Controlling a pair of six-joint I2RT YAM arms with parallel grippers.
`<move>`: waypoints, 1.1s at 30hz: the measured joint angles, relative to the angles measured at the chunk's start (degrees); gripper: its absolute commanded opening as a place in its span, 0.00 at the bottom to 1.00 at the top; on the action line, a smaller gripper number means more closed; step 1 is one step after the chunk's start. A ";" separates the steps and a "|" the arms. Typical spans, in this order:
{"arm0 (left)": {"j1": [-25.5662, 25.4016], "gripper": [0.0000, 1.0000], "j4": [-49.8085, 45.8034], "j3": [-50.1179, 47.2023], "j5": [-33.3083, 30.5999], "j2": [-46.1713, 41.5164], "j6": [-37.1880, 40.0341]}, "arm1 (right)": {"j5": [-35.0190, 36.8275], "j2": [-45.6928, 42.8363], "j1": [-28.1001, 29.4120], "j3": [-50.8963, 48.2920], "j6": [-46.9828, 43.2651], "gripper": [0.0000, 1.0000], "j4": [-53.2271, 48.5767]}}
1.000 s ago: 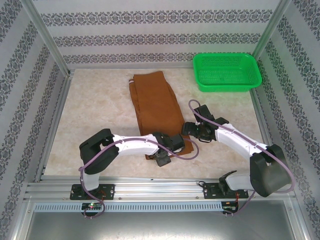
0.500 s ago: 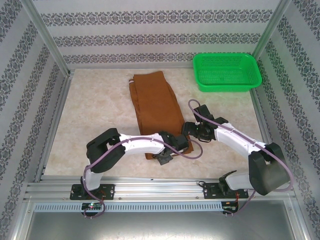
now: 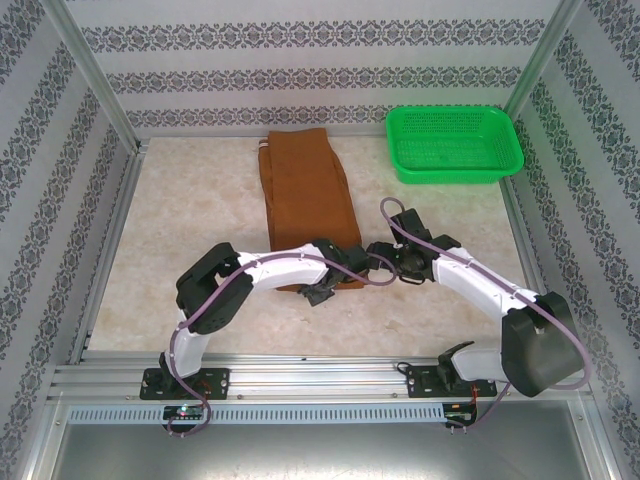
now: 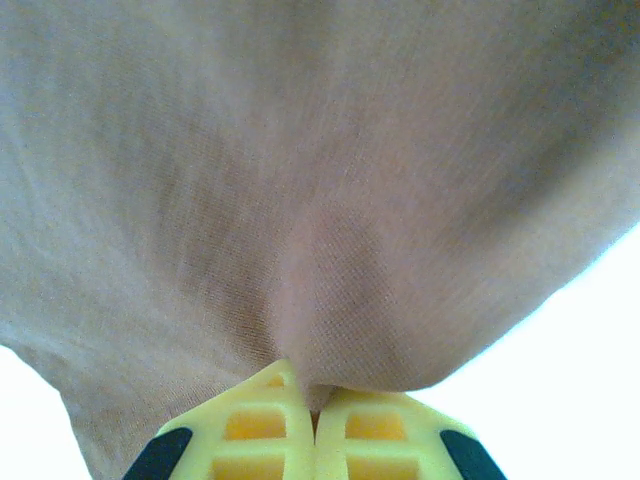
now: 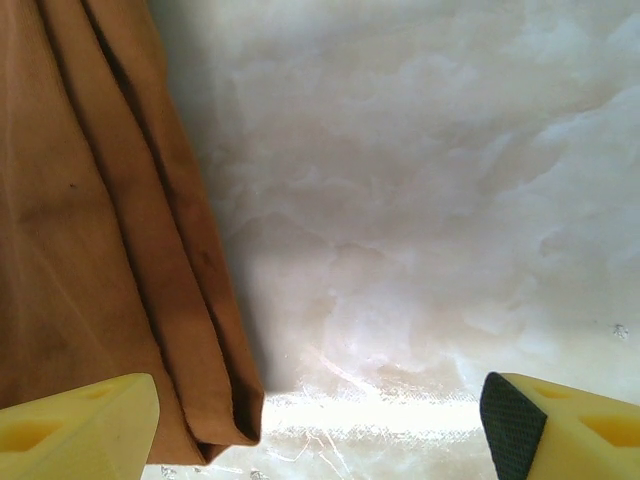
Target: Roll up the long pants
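Rolling looks barely begun, judged from how the cloth lies: the rust-brown cloth long pants (image 3: 305, 195) are spread flat and lengthwise on the cream marbled desk (image 3: 190, 220), with no rolled part that I can see. At the near hem the left hand (image 3: 322, 292) is clenched on the fabric; its wrist view shows the two yellow fingers (image 4: 262, 432) pressed together with a pinch of the cloth (image 4: 300, 200) rising out from between them and draping above the camera, so that end seems lifted off the desk. Just beside the right edge of the pants, the right hand (image 3: 382, 252) hangs released, its yellow, black-tipped fingers (image 5: 75, 422) spread wide over bare desk (image 5: 420, 200), with the folded side of the pants (image 5: 90, 250) and its near corner next to the left finger in the gap between the two. The next move, as I read it, calls for the right hand to shift sideways onto that corner and close, so both hands hold the hem level, then turn it over towards the far end; a one-sided pull would likely skew the roll. From the hem the legs run away to the waistband near the back wall, and a green plastic mesh basket (image 3: 455, 145) stands in the far right corner, apart from the pants.
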 measured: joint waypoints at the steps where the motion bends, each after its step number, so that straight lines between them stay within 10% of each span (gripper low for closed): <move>1: 0.00 0.00 -1.27 1.11 0.85 -0.42 -0.17 | -0.04 -0.07 -0.07 -0.02 0.31 0.85 0.00; 24: 0.24 0.00 -9.70 16.63 21.46 1.40 -14.21 | -5.11 -7.30 7.87 -12.57 20.35 0.86 8.74; 27: 0.74 0.00 -9.57 16.63 23.80 1.75 -14.71 | -4.31 -4.63 8.52 -12.52 21.68 0.61 10.16; 29: 0.76 0.00 -9.18 16.44 24.81 1.70 -14.73 | -3.61 -3.48 8.68 -12.39 22.73 0.02 10.62; 33: 0.76 0.02 -5.90 13.92 27.28 1.14 -14.32 | -2.73 -3.72 8.68 -12.00 23.45 0.00 10.47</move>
